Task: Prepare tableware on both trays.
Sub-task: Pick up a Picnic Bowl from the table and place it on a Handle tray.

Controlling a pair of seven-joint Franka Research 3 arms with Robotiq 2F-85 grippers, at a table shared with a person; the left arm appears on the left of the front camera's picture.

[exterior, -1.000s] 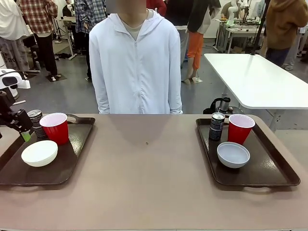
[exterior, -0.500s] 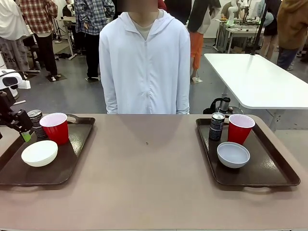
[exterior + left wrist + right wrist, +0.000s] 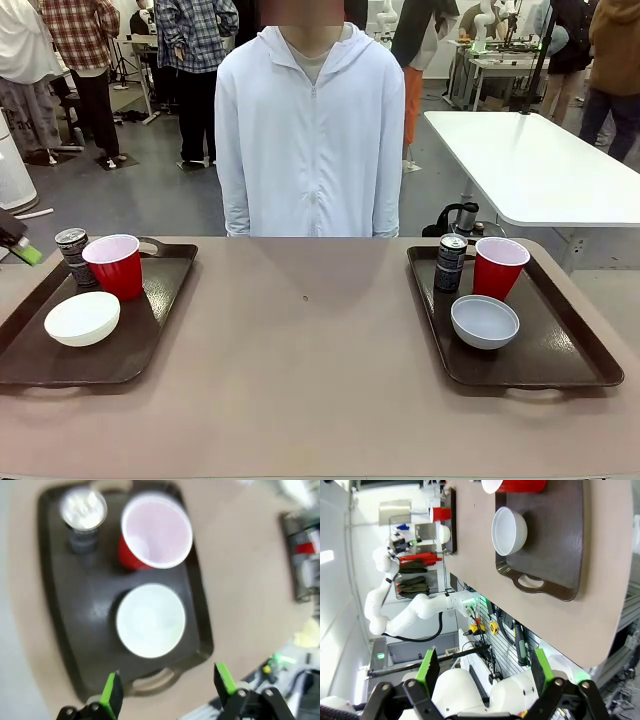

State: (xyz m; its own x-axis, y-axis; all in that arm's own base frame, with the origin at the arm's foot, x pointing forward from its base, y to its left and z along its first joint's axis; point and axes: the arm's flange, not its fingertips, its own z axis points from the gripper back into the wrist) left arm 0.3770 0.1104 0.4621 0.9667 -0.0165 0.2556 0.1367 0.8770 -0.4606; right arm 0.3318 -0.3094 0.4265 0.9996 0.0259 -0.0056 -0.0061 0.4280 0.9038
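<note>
Two dark brown trays lie on the tan table. On the left tray stand a dark can, a red cup and a white bowl. The right tray carries a can, a red cup and a bowl. At the picture's left edge a green pad of my left gripper peeks in, left of the can. My left gripper hangs open above the left tray, left of its can, cup and bowl. My right gripper is open and high, well off the right tray with its bowl.
A person in a white hooded jacket stands at the far edge of the table, hands out of sight. A white table stands behind on the right. Bare tabletop lies between the trays.
My left gripper has pulled away from the can on the left tray, leftward to the picture's edge. The person has shifted slightly to the right. Trays and tableware have not moved.
</note>
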